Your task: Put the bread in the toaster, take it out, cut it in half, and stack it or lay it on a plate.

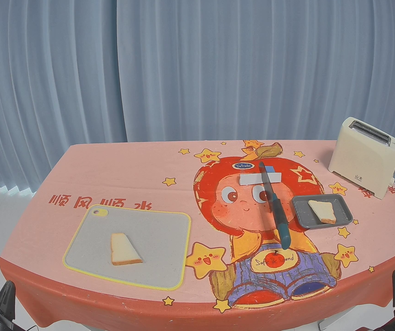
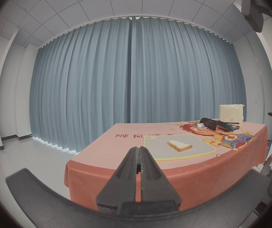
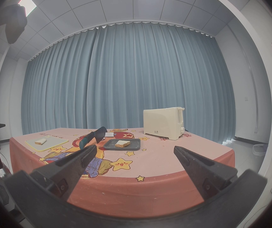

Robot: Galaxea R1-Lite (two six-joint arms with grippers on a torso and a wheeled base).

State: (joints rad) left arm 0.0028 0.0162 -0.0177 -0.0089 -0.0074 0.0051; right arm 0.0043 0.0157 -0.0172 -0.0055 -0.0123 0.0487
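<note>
We saw one pale half slice of bread (image 1: pixel 125 249) lying on a grey, yellow-rimmed cutting board (image 1: pixel 160 235) at the left front of the pink-clothed table (image 1: pixel 114 171). A second half slice (image 1: pixel 322 211) lay on a dark grey rectangular plate (image 1: pixel 301 210) near the cream toaster (image 1: pixel 365 156). A teal-handled knife (image 1: pixel 274 205) rested between board and plate. Our left gripper (image 2: pixel 139 162) was clenched on nothing and our right gripper (image 3: pixel 134 148) was spread wide. Both were short of the table's near edge.
</note>
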